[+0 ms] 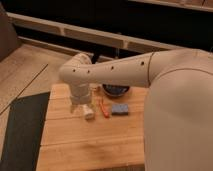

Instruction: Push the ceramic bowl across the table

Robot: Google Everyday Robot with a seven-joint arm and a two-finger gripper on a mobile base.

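Gripper (81,103) hangs low over the butcher-block table (90,145), just beside the cream cup (89,112); partly open. Ceramic bowl (116,90) sits near the far edge, behind the blue sponge (119,109). Dark floor mat (22,130) lies left, with plank floor (25,70) beyond.
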